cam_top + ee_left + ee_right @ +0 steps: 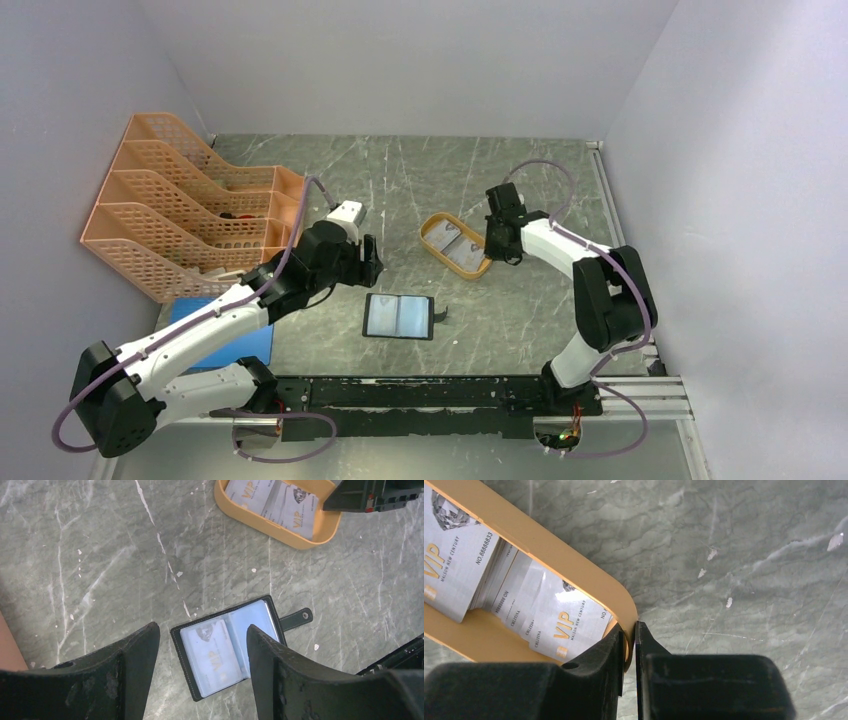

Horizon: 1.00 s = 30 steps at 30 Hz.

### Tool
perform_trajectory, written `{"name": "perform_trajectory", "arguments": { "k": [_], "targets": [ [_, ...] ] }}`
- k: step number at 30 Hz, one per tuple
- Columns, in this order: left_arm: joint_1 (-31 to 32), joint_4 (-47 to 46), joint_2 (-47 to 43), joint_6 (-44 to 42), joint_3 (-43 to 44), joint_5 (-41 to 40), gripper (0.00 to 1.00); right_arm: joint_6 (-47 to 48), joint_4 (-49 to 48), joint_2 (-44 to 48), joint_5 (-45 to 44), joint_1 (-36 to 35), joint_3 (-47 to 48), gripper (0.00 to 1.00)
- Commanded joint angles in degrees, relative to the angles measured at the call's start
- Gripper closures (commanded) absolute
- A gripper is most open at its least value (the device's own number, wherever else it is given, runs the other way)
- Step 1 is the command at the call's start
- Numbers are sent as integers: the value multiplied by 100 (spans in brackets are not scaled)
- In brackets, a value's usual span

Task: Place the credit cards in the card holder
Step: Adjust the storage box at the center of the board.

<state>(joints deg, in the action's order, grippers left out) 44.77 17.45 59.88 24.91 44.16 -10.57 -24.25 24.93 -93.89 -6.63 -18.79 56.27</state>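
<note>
While hovering over the open card holder (225, 647), flat on the marble table (100, 555) with one card (212, 654) pocketed: left gripper (202, 629), jaws apart, empty; right gripper (629, 627): pinches rim of orange tray (539, 540) containing credit cards (559, 625).

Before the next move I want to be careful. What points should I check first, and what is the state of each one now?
1. The card holder lies open and flat on the table: ok.
2. A pocket is free: ok. The left one holds a VIP card, and the right one looks empty.
3. Credit cards are ready in the orange tray: ok.
4. The right gripper grips a card: not ok. Its jaws pinch the tray's rim, one finger inside and one outside.
5. The left gripper is open above the card holder: ok.
6. The tray rests flat on the table: cannot tell.
</note>
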Motion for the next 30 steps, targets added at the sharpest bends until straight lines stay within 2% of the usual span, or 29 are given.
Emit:
{"name": "perform_trajectory", "arguments": {
  "k": [1, 9, 16, 24, 26, 28, 30],
  "targets": [
    [-23, -40, -116, -10, -101, 237, 32, 760, -275, -3, -173, -275, 145, 89],
    [-23, -93, -41, -3, -118, 405, 32, 1318, -306, -83, -6, -470, 186, 91],
    [-21, -153, 13, -9, -135, 549, 32, 1416, 9, -215, -702, -463, 341, 92],
    [-22, -164, 82, -21, -127, 574, 32, 1044, 199, 68, -702, -477, 597, 52],
    [-26, -208, 142, -20, -117, 556, 32, 863, 324, 250, -745, -474, 735, 48],
    [-27, -217, 261, -44, 10, 472, 32, 557, 393, 524, -768, -468, 829, 48],
    [-22, -247, 489, -110, 260, 344, 31, 149, 176, 925, -418, -471, 719, 48]
  ]
}}
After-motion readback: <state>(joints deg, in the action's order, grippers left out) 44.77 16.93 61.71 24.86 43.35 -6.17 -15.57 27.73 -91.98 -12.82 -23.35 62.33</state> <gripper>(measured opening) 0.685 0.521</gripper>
